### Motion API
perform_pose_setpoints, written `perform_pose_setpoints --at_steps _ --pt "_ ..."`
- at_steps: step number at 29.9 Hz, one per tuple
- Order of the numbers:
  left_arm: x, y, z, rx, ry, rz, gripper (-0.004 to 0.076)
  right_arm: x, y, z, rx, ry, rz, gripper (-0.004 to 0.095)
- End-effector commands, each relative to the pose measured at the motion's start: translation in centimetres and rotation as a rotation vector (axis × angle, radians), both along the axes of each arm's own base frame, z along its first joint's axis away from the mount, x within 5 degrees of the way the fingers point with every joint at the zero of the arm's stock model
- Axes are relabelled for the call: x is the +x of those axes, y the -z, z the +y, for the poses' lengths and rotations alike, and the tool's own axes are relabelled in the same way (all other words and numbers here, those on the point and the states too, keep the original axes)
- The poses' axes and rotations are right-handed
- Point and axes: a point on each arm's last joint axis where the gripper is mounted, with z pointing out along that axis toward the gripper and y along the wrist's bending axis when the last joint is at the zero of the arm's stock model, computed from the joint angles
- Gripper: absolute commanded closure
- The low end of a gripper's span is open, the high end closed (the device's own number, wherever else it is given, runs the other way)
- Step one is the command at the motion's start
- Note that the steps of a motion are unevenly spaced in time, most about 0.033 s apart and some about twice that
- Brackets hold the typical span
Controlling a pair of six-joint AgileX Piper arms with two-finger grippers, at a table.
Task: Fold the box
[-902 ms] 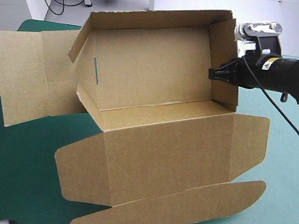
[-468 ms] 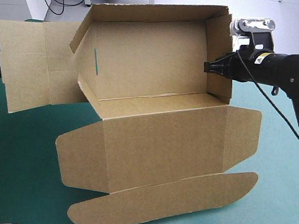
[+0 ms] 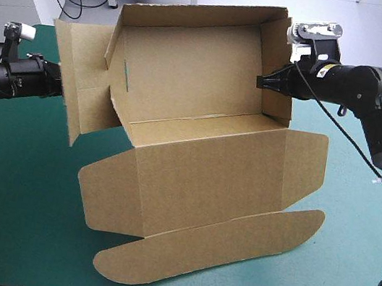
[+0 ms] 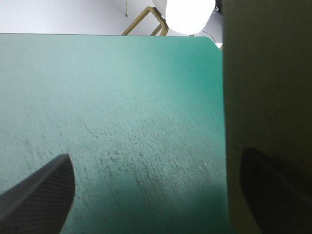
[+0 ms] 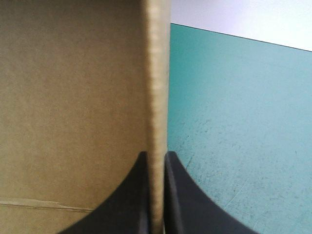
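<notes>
The right claw (image 5: 156, 155) was clenched on the right end wall (image 3: 282, 70) of the brown box (image 3: 194, 166), holding it upright. The left claw (image 4: 155, 155) was released, one black finger (image 4: 278, 190) beside the box's left end flap (image 3: 75, 90), which splayed outward. The step seemed to be raising the end walls, and next that flap needed swinging inward. The lid (image 3: 209, 252) lay flat before the box on the teal-green table (image 3: 10, 215).

Bright even light, soft shadow under box (image 3: 199, 181)
</notes>
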Motion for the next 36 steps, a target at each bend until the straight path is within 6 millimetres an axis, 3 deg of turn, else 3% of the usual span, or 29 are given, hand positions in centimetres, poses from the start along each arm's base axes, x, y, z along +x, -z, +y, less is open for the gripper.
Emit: perform_pose_setpoints --at_steps 1,7,18,31,36 --pt "-2.4 -3.0 -1.5 -0.059 0.094 -0.088 0.0078 -0.7 -2.6 -0.3 0.074 0.028 -0.119 0.0927" --pt "-3.5 -4.3 -2.5 -0.092 0.104 -0.125 0.0078 -0.5 -2.4 -0.3 0.074 0.038 -0.114 0.0927" --pt "-4.0 -5.3 -6.6 -0.192 0.268 -0.161 0.0078 -0.5 -2.4 -0.3 0.075 0.041 -0.104 0.0927" --pt "-3.9 -5.5 -6.8 -0.224 0.278 -0.172 0.0084 -0.6 -2.3 -0.2 0.07 0.036 -0.097 0.0923" --pt "-3.6 -4.9 -8.0 -0.163 0.223 -0.095 0.0113 -1.0 -2.2 1.0 0.029 0.037 -0.106 0.0905"
